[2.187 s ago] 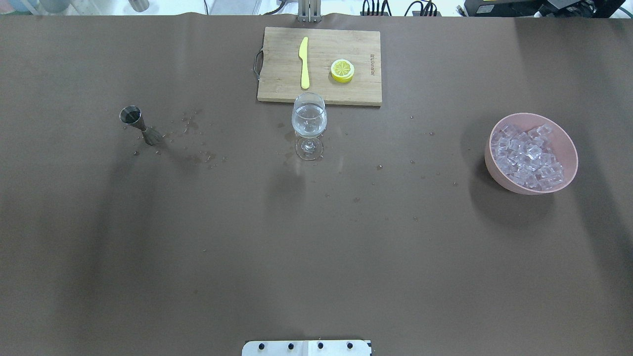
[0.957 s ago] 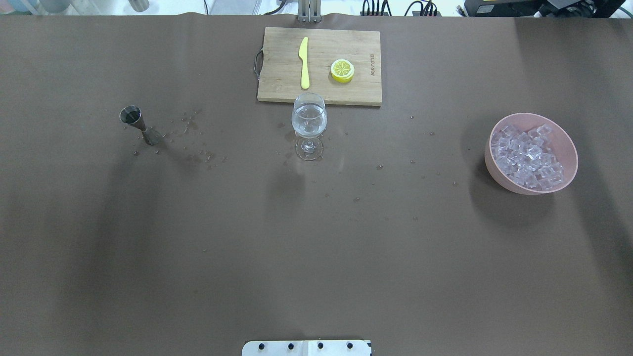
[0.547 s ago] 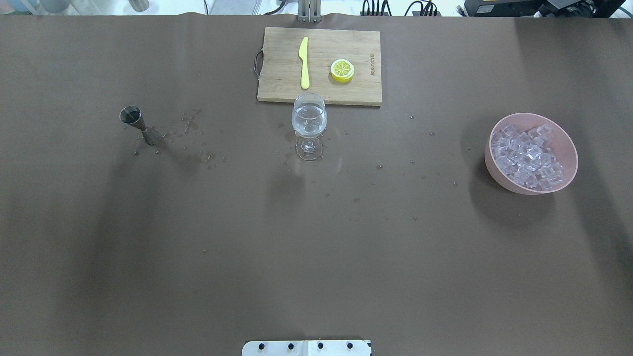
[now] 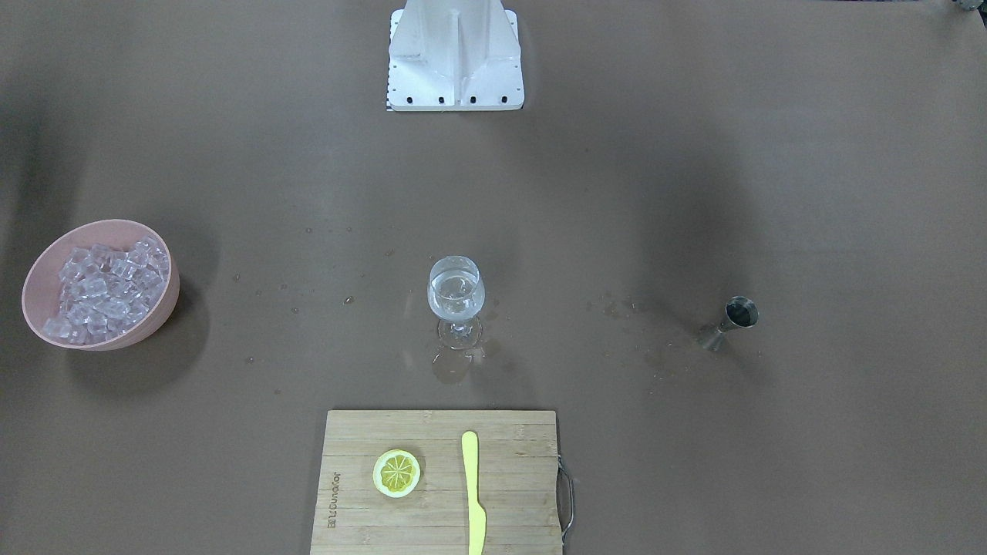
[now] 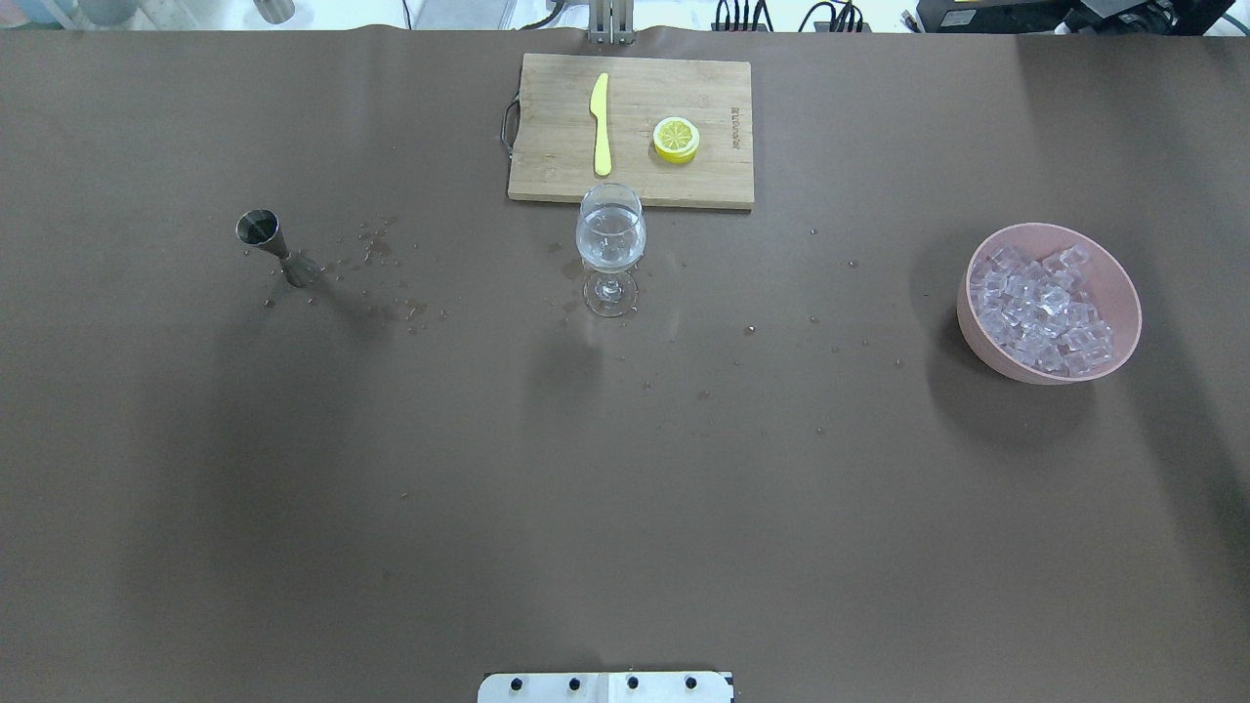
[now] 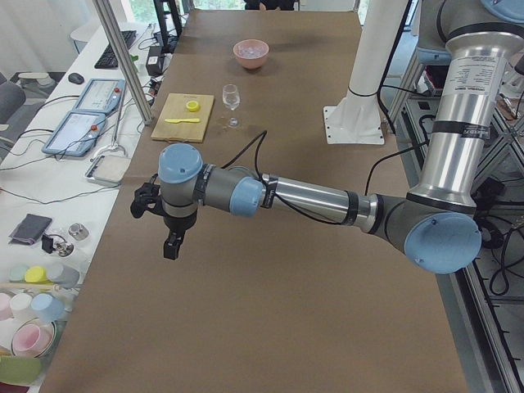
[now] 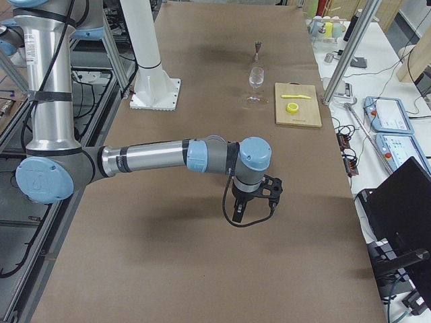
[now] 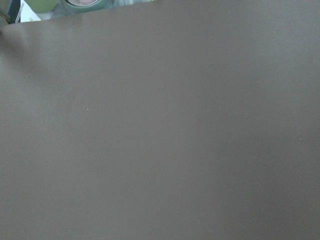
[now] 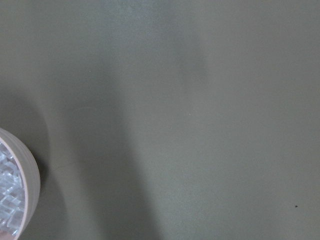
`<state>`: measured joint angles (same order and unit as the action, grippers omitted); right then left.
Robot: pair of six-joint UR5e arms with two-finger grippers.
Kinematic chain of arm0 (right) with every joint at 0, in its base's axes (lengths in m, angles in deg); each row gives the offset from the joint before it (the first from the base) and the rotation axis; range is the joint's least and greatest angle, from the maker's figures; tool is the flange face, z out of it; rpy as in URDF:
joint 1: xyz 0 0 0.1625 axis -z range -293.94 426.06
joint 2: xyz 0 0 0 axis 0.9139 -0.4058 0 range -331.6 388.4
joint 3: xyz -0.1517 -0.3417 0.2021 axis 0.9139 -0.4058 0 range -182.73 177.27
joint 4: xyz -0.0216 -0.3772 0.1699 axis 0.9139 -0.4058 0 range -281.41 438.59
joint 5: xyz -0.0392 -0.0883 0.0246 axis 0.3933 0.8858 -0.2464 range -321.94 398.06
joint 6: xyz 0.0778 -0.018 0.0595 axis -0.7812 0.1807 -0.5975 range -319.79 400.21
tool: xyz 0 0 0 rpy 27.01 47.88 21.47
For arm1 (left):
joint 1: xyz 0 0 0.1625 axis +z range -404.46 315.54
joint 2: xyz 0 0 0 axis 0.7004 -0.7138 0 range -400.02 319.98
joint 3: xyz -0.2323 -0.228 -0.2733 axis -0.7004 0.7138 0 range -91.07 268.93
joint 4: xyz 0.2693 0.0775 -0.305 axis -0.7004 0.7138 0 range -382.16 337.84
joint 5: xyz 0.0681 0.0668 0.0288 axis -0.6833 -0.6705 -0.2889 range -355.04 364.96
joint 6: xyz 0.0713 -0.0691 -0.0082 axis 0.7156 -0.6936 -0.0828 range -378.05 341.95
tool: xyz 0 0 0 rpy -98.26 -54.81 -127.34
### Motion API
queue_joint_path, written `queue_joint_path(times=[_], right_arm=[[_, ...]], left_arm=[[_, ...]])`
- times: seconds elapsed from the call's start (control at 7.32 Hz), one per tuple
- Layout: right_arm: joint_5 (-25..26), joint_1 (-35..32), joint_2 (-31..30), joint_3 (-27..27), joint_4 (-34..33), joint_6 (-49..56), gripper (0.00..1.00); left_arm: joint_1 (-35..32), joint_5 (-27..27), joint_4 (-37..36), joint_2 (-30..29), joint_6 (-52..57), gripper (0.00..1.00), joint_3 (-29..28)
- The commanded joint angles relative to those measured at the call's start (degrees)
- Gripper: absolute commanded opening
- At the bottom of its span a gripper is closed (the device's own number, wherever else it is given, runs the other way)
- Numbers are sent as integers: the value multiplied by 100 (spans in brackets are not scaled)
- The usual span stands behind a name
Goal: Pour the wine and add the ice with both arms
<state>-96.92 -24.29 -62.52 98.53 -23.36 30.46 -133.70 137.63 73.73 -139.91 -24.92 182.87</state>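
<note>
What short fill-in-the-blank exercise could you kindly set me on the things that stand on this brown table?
The clear ice cubes are heaped in a round ____ bowl. Beside the yellow lemon slice on the wooden cutting board lies a yellow ____. The small steel jigger stands on the robot's ____ side of the clear stemmed wine glass.
Missing words: pink; knife; left.

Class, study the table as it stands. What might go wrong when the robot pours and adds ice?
The stemmed glass, already holding wine, may tip if nudged. The narrow jigger could topple likewise. The ice is heaped in the bowl, so cubes may scatter when grabbed.
</note>
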Motion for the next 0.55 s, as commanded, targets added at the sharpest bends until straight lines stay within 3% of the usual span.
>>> queue_joint_path(times=[0.0,0.27,0.41], right_arm=[[6,0,-40,95,0,0,100],[15,0,-40,95,0,0,100],[15,0,-49,95,0,26,100]], left_arm=[[800,-30,-8,-83,-2150,97,885],[1555,-257,9,-266,-4199,97,1703],[2272,-1077,0,-329,-5001,97,2124]])
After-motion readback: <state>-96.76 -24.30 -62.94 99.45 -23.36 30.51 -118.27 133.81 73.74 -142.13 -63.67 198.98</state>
